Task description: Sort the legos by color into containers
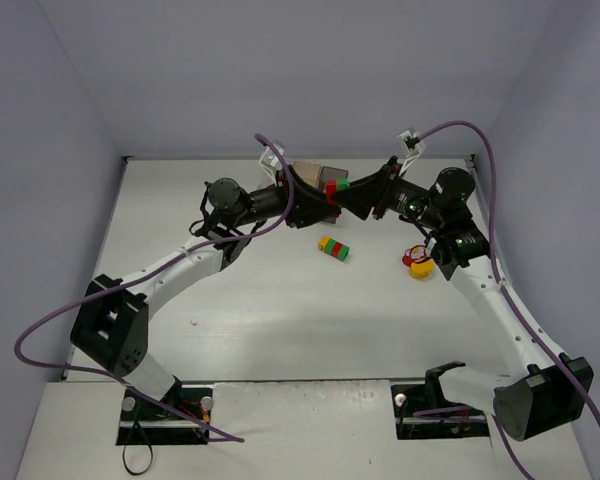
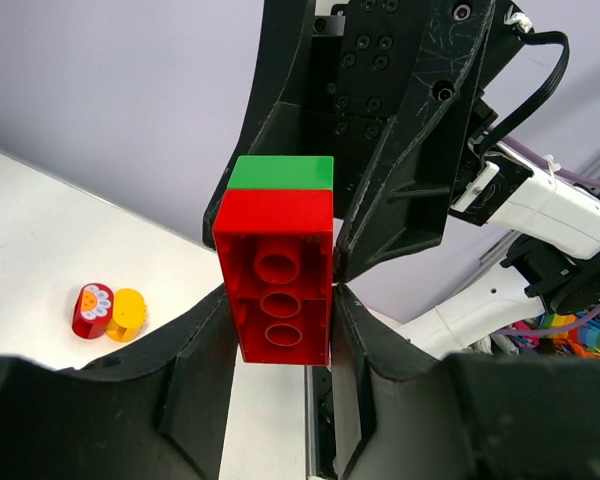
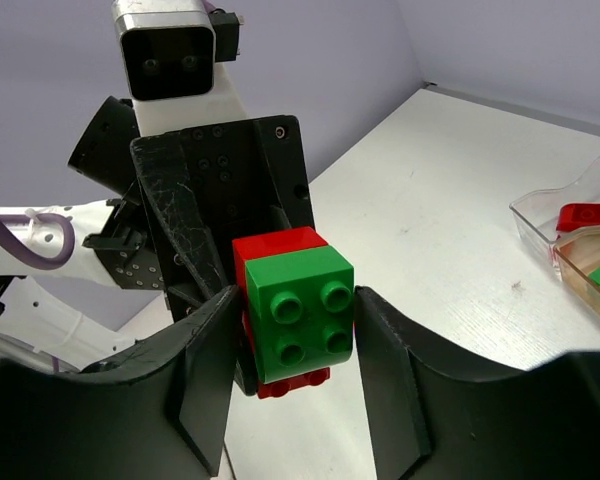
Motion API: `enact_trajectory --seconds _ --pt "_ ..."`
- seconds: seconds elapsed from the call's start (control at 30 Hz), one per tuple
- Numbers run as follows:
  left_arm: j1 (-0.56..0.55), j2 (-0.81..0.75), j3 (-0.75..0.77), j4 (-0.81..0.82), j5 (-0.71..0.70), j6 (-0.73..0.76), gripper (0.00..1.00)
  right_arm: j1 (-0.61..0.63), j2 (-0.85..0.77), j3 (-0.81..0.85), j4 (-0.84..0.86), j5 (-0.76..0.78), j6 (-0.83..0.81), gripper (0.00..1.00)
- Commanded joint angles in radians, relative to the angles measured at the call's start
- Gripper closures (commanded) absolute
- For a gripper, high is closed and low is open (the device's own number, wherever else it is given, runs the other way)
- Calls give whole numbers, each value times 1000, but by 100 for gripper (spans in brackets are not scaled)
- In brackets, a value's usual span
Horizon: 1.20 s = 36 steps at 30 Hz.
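"Where is the brick the left arm is holding?"

"Up in the air, over the far middle of the bench, close to its far edge. The left fingers pinch the red brick by its two sides. The green brick is stuck onto it, and the right fingers are around that one but not yet closed on it."

"So the arms are nose to nose?"

"Yes, with only those two bricks between them."

"Where are the boxes?"

"The boxes sit just behind the arms, by the far wall, and from above they are partly hidden. The right arm's camera shows the clear box with a red piece in it. The tan box is just beside it."

"Is anything else lying about?"

"A yellow, red and green stack lies on the bench, a little nearer than the held bricks. To the right, a red bit and a yellow bit lie together, close by the right arm."

"Is there room to move?"

"The big white stretch is on the near side, between the stack and the arm bases. The far side is tight, because the wall, the boxes and both arms crowd together there. A purple cable loops out past the bench's left edge."
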Motion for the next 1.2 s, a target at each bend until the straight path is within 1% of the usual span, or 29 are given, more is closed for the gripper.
enact_trajectory --seconds 0.0,0.07,0.1,0.17,0.2,0.33,0.57,0.77,1.03,1.1,1.17 --pt "7 -32 11 119 27 -8 100 -6 -30 48 71 -17 -20 57" --pt "9 -35 4 119 30 -8 100 -8 -33 47 70 -17 -22 56" --pt "15 -37 -5 123 32 -14 100 -9 -40 45 67 -17 -25 52" --pt "16 -37 -8 131 33 -17 100 -14 -43 45 65 -18 -25 51" --pt "21 -37 -12 131 33 -17 100 -15 -47 45 58 -17 -31 48" --pt "27 -38 -17 142 33 -23 100 -17 -50 46 50 -17 -37 48" --pt "27 -35 -16 172 43 -48 100 -19 -37 45 47 -31 -40 60" --pt "27 -29 -16 199 63 -66 100 -19 -27 45 54 -51 -39 64" --pt "27 -15 -13 225 92 -89 100 -19 -12 56 76 -97 -28 63" --pt "25 -12 -13 235 95 -95 100 -19 -4 57 82 -118 -20 65" --pt "25 -9 -8 238 99 -98 100 -19 0 57 88 -127 -17 70"
